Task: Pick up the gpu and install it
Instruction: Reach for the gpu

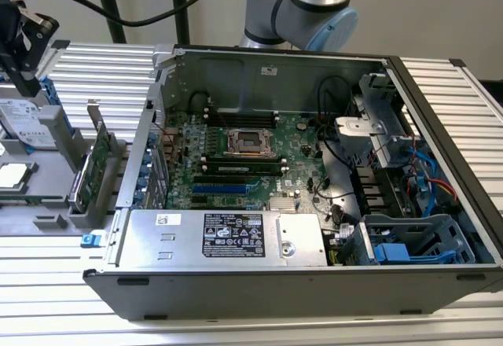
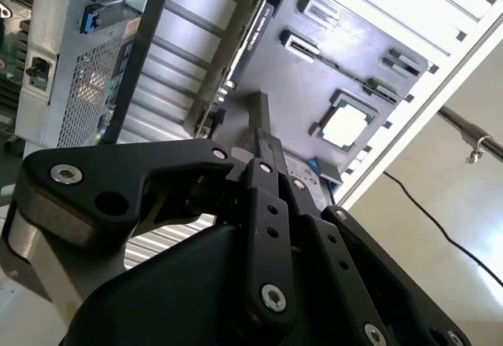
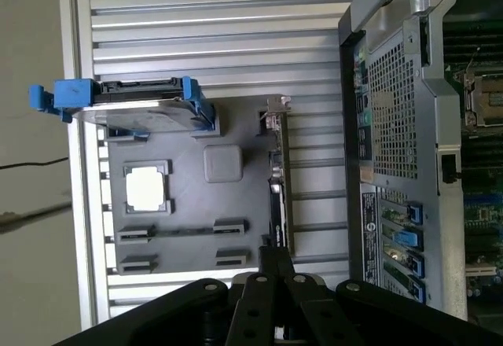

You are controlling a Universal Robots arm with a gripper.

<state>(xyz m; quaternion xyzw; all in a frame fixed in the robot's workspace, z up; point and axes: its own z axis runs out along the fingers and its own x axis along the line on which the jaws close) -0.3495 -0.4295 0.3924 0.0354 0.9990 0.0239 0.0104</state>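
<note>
Gripper [image 3: 275, 255] closed, empty, hovering over grey parts tray [image 3: 189, 204]; gpu [image 3: 277, 181] stands on edge in tray, untouched, long axis running straight toward gripper, computer case [image 3: 393, 86] just beside

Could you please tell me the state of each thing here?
gpu: upright in its tray slot, not installed.
gripper: shut, empty, over the tray.
case: side open.
hard drive: on edge in tray.
processor: flat in tray pocket.
</note>
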